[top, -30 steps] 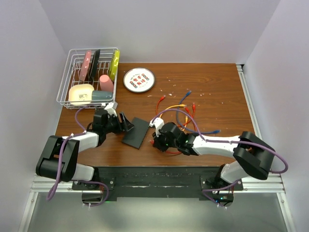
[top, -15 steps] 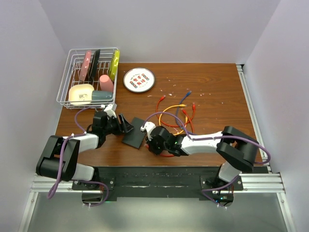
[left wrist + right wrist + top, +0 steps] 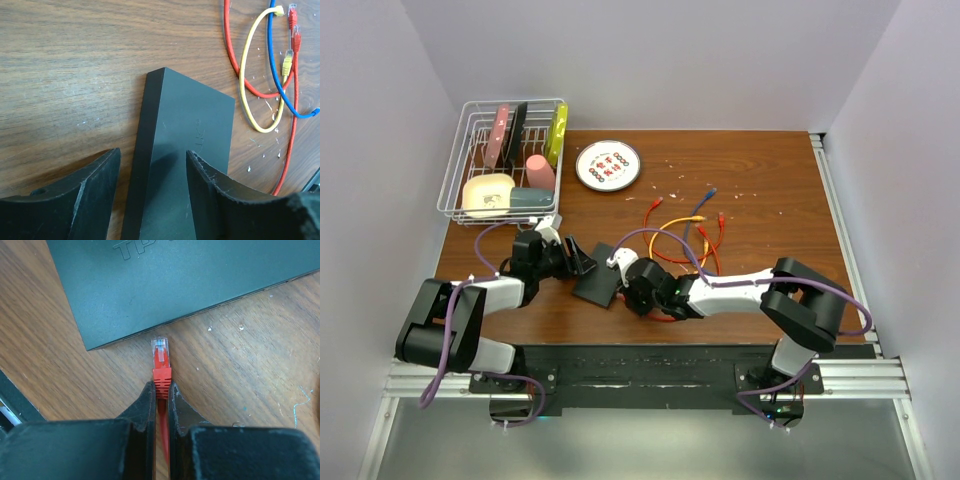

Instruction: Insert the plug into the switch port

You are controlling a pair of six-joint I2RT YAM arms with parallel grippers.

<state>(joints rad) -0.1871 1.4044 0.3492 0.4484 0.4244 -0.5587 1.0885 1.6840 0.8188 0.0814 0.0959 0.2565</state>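
The switch (image 3: 595,287) is a flat matte-black box lying on the wooden table, also seen in the left wrist view (image 3: 195,125) and the right wrist view (image 3: 190,280). My left gripper (image 3: 582,258) is open and straddles the switch's long left edge (image 3: 153,152): one finger stands over the wood, the other over the box top. My right gripper (image 3: 623,294) is shut on the red plug (image 3: 161,365), with its jaws (image 3: 161,386) pinching the ribbed boot. The plug's clear tip lies on the wood just short of the switch's near edge, close to a corner. No ports show.
Loose red, yellow and blue patch cables (image 3: 690,230) lie tangled right of the switch; the yellow cable (image 3: 245,75) shows in the left wrist view. A white plate (image 3: 608,165) sits at the back. A wire dish rack (image 3: 455,190) with dishes stands at the back left.
My right arm has swung left, carrying the red plug up to the switch's edge. The left gripper's jaws have narrowed a little around the switch.
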